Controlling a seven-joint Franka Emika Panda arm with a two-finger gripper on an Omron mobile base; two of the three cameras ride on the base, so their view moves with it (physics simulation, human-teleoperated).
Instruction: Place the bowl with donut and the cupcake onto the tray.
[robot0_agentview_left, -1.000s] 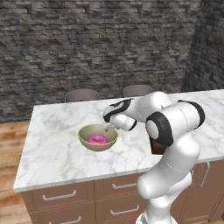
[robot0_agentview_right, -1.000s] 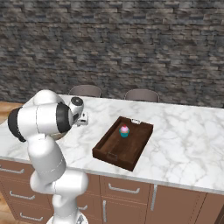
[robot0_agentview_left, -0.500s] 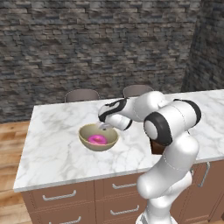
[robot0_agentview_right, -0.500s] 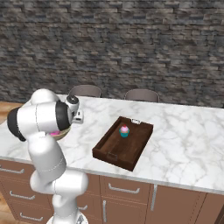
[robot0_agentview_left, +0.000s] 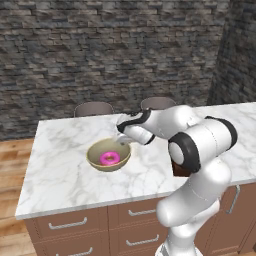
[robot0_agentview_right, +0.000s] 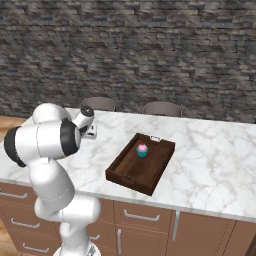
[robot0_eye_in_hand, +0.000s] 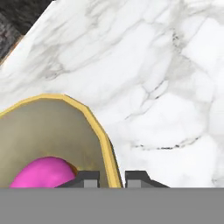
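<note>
The tan bowl (robot0_agentview_left: 108, 156) sits on the marble counter with the pink donut (robot0_agentview_left: 110, 158) inside it. My gripper (robot0_agentview_left: 124, 141) reaches down at the bowl's right rim. In the hand view the gripper (robot0_eye_in_hand: 113, 177) is shut on the bowl (robot0_eye_in_hand: 48, 131), one fingertip inside the yellow rim and one outside, with the donut (robot0_eye_in_hand: 43, 173) just left of them. Over to the right lies the dark wooden tray (robot0_agentview_right: 125, 172), and the cupcake (robot0_agentview_right: 142, 149) stands upright in its far half. My arm hides the bowl in the right base view.
Two chair backs (robot0_agentview_left: 93, 108) (robot0_agentview_left: 157, 103) stand behind the counter in front of a stone wall. Open marble (robot0_agentview_right: 210, 165) lies right of the tray. The counter's front edge (robot0_agentview_left: 90, 207) runs above wooden drawers.
The gripper's fingers have closed from wide open onto the bowl's rim. The hand has risen a little at the bowl; the bowl has shifted slightly, while tray and cupcake stay in place.
</note>
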